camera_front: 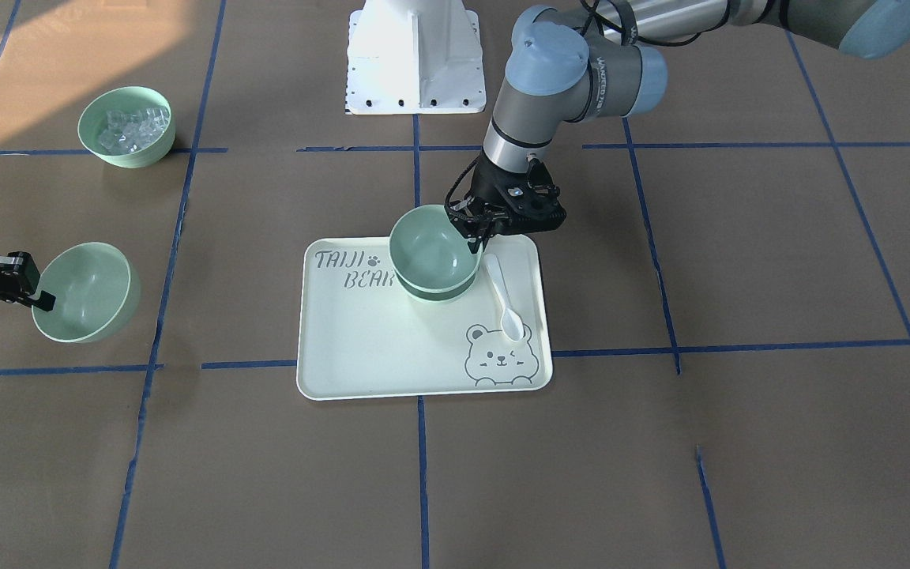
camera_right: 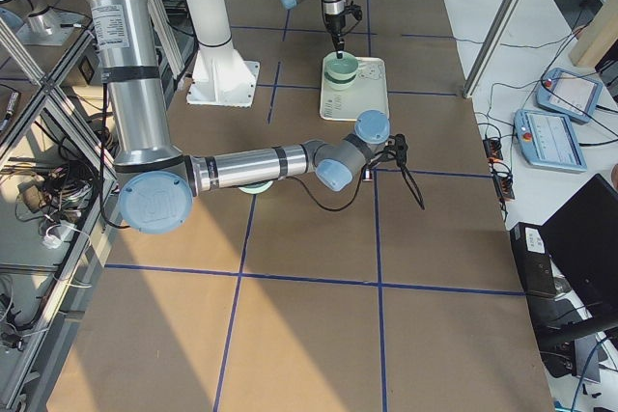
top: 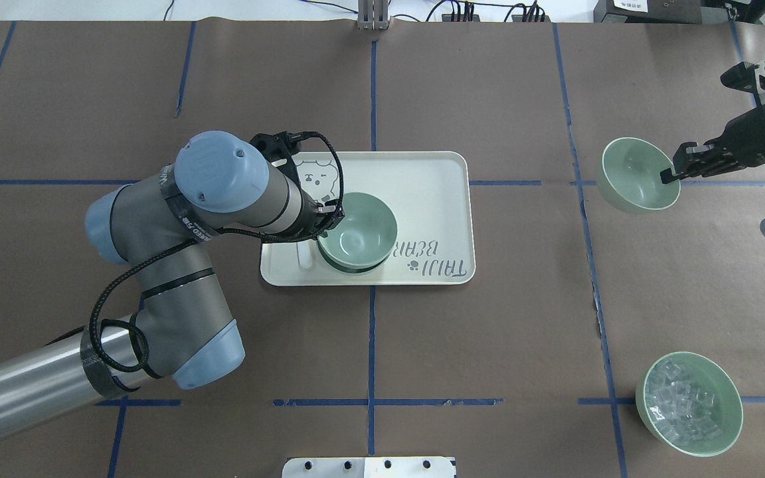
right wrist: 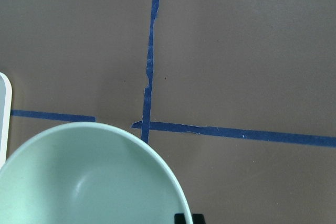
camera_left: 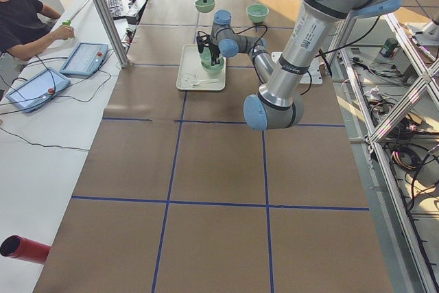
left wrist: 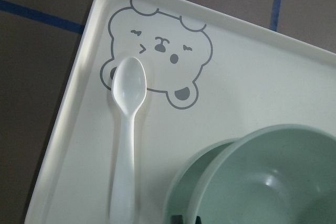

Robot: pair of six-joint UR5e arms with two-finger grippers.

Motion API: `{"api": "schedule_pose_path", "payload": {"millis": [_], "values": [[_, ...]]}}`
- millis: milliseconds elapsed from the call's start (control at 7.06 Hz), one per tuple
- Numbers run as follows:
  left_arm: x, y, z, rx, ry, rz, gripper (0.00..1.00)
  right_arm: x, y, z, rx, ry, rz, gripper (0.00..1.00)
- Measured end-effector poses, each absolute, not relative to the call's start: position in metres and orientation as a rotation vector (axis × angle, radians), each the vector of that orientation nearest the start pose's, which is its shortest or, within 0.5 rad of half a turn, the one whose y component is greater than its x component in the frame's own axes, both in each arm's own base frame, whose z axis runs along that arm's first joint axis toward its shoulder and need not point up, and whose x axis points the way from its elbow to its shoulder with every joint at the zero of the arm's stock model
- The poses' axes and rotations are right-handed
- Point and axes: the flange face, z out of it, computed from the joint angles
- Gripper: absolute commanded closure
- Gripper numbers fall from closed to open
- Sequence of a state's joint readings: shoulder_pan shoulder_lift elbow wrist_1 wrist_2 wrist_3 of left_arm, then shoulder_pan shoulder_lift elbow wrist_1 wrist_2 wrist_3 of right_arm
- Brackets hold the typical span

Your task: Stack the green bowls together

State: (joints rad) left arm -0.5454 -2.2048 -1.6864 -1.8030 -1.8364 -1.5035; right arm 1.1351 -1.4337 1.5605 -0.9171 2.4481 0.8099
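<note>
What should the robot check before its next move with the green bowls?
1. Left claw pinches the top bowl's rim: ok.
2. Top bowl is lined up inside the bottom bowl on the tray: ok.
3. Top bowl is pushed all the way down: cannot tell.
4. Spoon lies beside the bowls, not touching: ok.
5. Right claw pinches the third bowl's rim: ok.
6. Bowl of ice cubes is far from both arms: ok.

Both arms mid-grab, lol
Left gripper [camera_front: 477, 239] points straight down, pinching the top green bowl [camera_front: 431, 253] by the rim; right gripper [camera_front: 43, 300] pinches the tilted green bowl [camera_front: 90, 291].
</note>
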Motion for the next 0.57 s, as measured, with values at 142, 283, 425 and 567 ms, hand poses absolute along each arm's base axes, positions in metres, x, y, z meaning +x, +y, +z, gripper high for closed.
{"api": "schedule_pose_path", "payload": {"millis": [142, 283, 425, 567], "values": [[0.524, -0.438, 0.211, 0.059, 1.005, -0.300, 0.00, -0.186, -0.534, 0.509, 0.107, -1.095, -0.007, 1.00], [0.524, -0.436, 0.213, 0.061, 1.002, -0.297, 0.00, -0.186, -0.534, 0.508, 0.109, -1.095, -0.008, 1.00], [0.523, -0.436, 0.213, 0.066, 1.002, -0.296, 0.00, -0.188, -0.538, 0.501, 0.114, -1.100, -0.007, 1.00], [0.517, -0.440, 0.211, 0.077, 1.003, -0.297, 0.00, -0.195, -0.547, 0.483, 0.114, -1.115, 0.008, 1.00]]}}
